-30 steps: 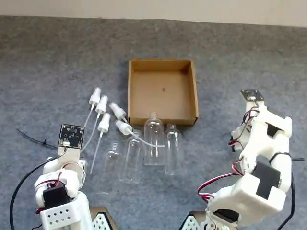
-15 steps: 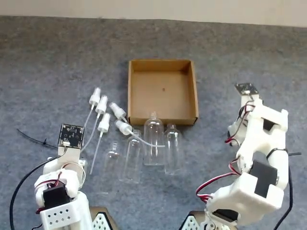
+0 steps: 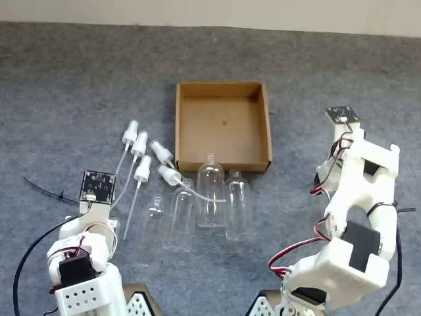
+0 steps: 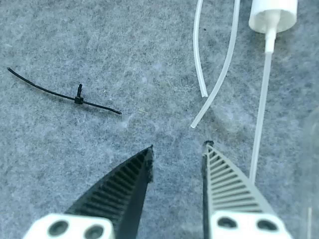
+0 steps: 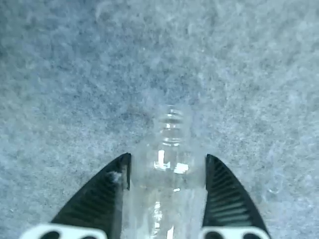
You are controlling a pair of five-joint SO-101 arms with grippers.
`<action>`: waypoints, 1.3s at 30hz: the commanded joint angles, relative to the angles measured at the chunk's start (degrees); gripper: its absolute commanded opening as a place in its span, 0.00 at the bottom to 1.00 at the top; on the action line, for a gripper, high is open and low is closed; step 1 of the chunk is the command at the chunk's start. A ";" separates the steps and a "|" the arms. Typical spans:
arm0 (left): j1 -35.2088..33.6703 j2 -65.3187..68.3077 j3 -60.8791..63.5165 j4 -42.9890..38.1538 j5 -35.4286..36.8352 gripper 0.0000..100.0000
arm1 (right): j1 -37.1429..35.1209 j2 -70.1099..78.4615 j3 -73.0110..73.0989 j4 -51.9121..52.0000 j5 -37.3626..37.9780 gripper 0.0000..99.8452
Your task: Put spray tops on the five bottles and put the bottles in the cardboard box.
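A shallow open cardboard box (image 3: 223, 123) sits at the middle of the grey carpet. Three clear bottles (image 3: 210, 191) and a fainter one (image 3: 151, 227) lie just in front of it. Several white spray tops (image 3: 140, 145) with long tubes lie to their left. My right gripper (image 5: 167, 157) is shut on another clear bottle (image 5: 170, 130), whose bare threaded neck points away from the fingers over the carpet. The right arm (image 3: 358, 197) stands right of the box. My left gripper (image 4: 177, 147) is open over bare carpet, with a spray top (image 4: 271, 12) and its tubes just ahead.
A black zip tie (image 4: 75, 94) lies on the carpet near the left gripper, also seen as a zip tie (image 3: 46, 192) left of the left arm (image 3: 85, 250). Open carpet stretches behind and on both sides of the box.
The right arm's wrist has shifted slightly toward the far side of the table. The left arm, bottles and spray tops have stayed still.
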 commanded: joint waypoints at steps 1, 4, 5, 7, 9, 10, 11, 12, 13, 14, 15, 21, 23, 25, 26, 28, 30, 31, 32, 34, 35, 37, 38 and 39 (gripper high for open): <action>-0.57 -0.22 1.10 -0.97 -0.35 0.15 | 1.01 -0.57 -3.03 0.84 -0.53 0.13; -0.57 -0.22 1.10 -0.97 -0.35 0.15 | 1.80 -0.48 -3.12 3.74 -0.35 0.20; -0.57 -0.22 1.10 -0.97 -0.35 0.15 | 1.80 -0.48 -3.12 4.44 -0.35 0.22; -0.57 -0.22 1.10 -0.97 -0.35 0.15 | 1.80 -0.57 -3.03 5.05 -0.35 0.22; -0.57 -0.22 1.10 -0.97 -0.35 0.15 | 1.80 -0.57 -3.03 5.05 -0.35 0.22; -0.57 -0.22 1.10 -0.97 -0.35 0.15 | 1.80 -0.48 -2.95 5.14 -0.35 0.22; -0.57 -0.22 1.10 -0.97 -0.35 0.15 | 1.80 -0.40 -2.95 5.14 0.18 0.22; -0.57 -0.22 1.10 -0.97 -0.35 0.15 | 1.80 -0.40 -2.95 5.14 1.76 0.22; -0.57 -0.22 1.10 -0.97 -0.35 0.15 | 1.80 -0.40 -2.86 5.14 3.16 0.22; -0.57 -0.22 1.10 -0.97 -0.35 0.15 | 1.80 -0.31 -2.51 5.14 3.69 0.22; -0.57 -0.22 1.10 -0.97 -0.35 0.15 | 1.89 -0.31 -1.89 4.79 3.78 0.22; -0.57 -0.22 1.10 -0.97 -0.35 0.15 | 2.51 -0.31 -0.75 4.70 5.63 0.22; -0.57 -0.22 1.10 -0.97 -0.35 0.15 | 2.59 -0.22 -0.22 4.70 7.38 0.22; -0.57 -0.22 1.10 -0.97 -0.35 0.15 | 2.68 -0.31 1.19 4.70 7.38 0.22; -0.57 -0.22 1.10 -0.97 -0.35 0.15 | 2.68 -0.40 1.71 4.70 7.38 0.22; -0.57 -0.22 1.10 -0.97 -0.35 0.15 | 2.68 -0.40 1.98 4.70 7.38 0.22; -0.57 -0.22 1.10 -0.97 -0.35 0.15 | 2.42 -0.40 2.15 4.62 7.56 0.21; -0.57 -0.22 1.10 -0.97 -0.35 0.15 | 2.33 -0.31 2.33 4.62 7.56 0.19; -0.57 -0.22 1.10 -0.97 -0.35 0.15 | 2.33 -0.31 2.33 4.62 7.56 0.17; -0.57 -0.22 1.10 -0.97 -0.35 0.15 | 2.51 -0.31 2.15 4.62 7.38 0.12; -0.57 -0.22 1.10 -0.97 -0.35 0.15 | 2.68 -0.40 1.98 4.62 7.38 0.10; -0.66 -0.22 1.10 -1.05 -0.35 0.15 | 2.77 -0.84 1.89 5.05 7.30 0.07; -0.84 -0.40 1.10 -1.32 -0.44 0.15 | 2.77 -0.84 1.80 5.14 7.12 0.06; -1.01 -0.40 1.10 -1.41 -0.53 0.15 | 2.51 -0.92 1.71 5.14 5.89 0.05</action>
